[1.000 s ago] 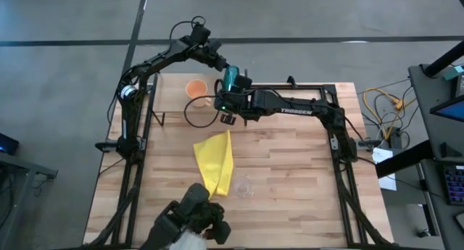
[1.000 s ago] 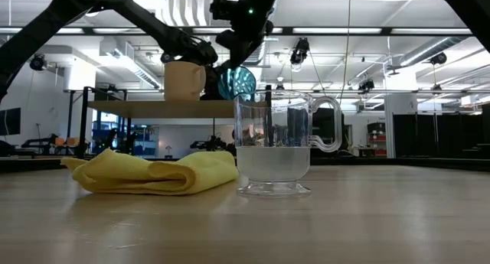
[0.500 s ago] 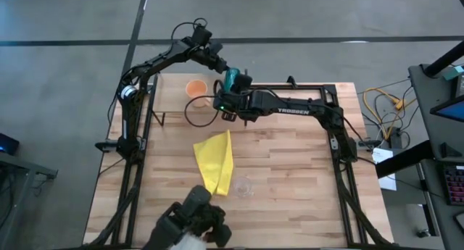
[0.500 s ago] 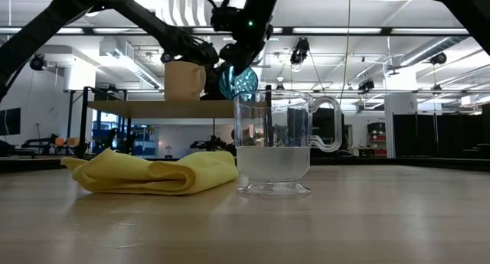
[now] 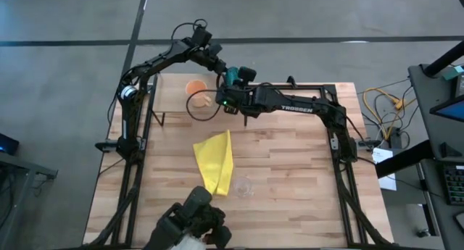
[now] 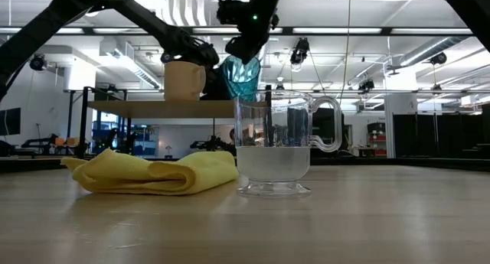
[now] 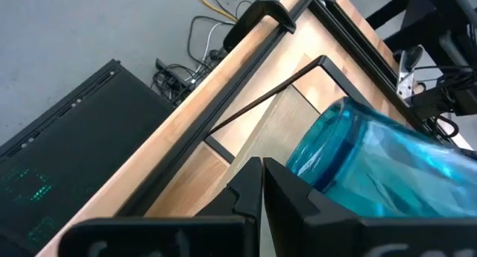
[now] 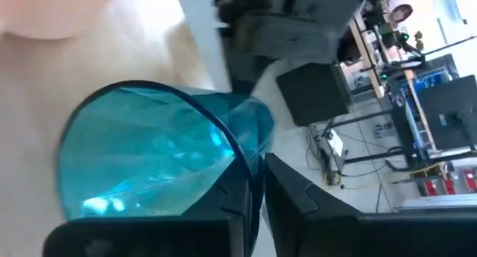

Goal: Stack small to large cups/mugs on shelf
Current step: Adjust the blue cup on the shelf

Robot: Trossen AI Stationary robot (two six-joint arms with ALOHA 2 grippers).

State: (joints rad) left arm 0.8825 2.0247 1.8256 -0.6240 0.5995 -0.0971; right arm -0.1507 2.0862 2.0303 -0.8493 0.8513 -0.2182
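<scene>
The teal tumbler [image 5: 232, 77] [image 6: 243, 74] hangs tilted over the shelf's [image 6: 153, 109] right end, mouth uppermost. My right gripper [image 8: 255, 184] is shut on it. My left gripper [image 7: 261, 179] is shut, with nothing showing between its fingers, and the tumbler's end [image 7: 305, 164] is close beside them. The orange mug [image 5: 197, 87] [image 6: 184, 80] stands upright on the shelf, left of the tumbler. The small clear glass [image 5: 243, 186] [image 6: 272, 149] stands on the tabletop just right of the yellow cloth's near end. My right gripper pinches the tumbler's wall at the rim [image 8: 237, 154] between its two fingers, one inside the mouth and one outside. It comes at the rim slanting down from above. The tumbler hangs tilted below the fingers, its narrow end close over the shelf. My left gripper: I cannot tell whether its shut fingers touch the tumbler.
A folded yellow cloth [image 5: 214, 161] [image 6: 153, 172] lies on the tabletop between the shelf and the clear glass. The shelf's black legs and frame [image 7: 246, 112] run under the tumbler. Bare wood spreads over the table's right half [image 5: 304, 170].
My right gripper has turned at the wrist and shut on the tumbler's rim. The tumbler, which showed a round end toward the table's near edge, has tipped so that its mouth is up and its narrow end down.
</scene>
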